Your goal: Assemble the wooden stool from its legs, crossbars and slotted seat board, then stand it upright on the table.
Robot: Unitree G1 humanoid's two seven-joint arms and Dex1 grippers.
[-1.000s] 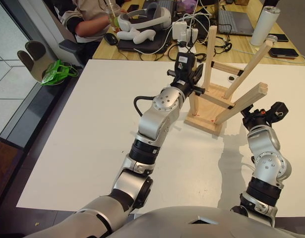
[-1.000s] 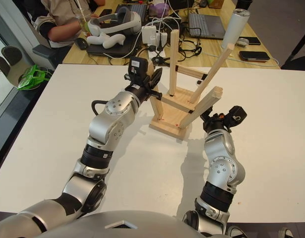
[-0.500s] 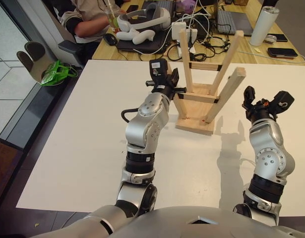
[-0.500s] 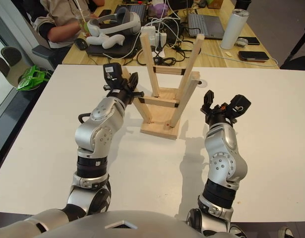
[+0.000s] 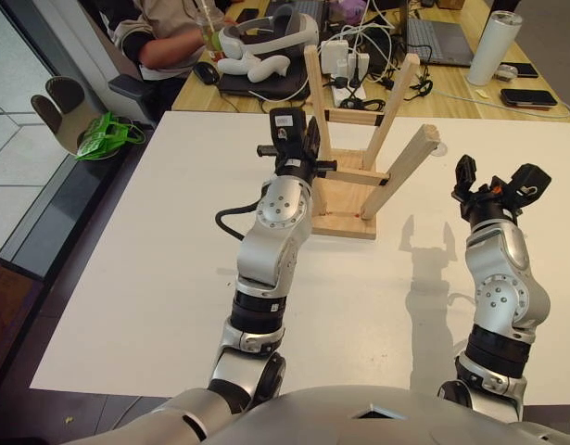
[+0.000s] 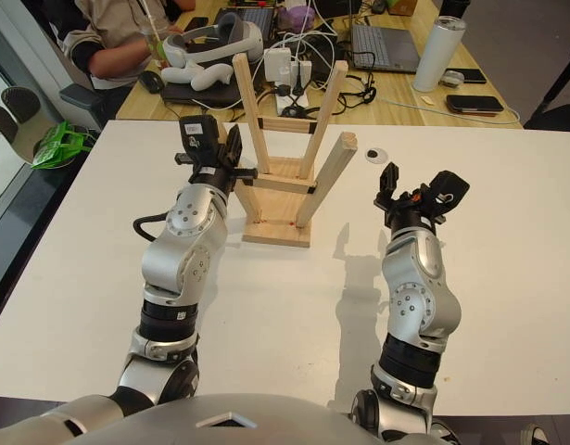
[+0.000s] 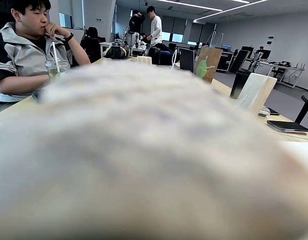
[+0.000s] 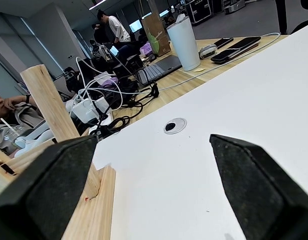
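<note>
Stool (image 5: 359, 174) has slid left & sits flat, upside down: seat board (image 5: 345, 225) on bench (image 5: 173, 278), far-centre, legs up. Left tool (image 5: 308, 162) is clamped on its left side, prob. to steer it. Right tool (image 5: 496, 178) has let go, fingers apart, right of stool.

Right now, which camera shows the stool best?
Right eye view: the upturned stool stands nearly whole, seat board down, legs up. The left eye view matches. The right wrist view catches one leg and the board's edge; the left wrist view, a close blur.
</note>
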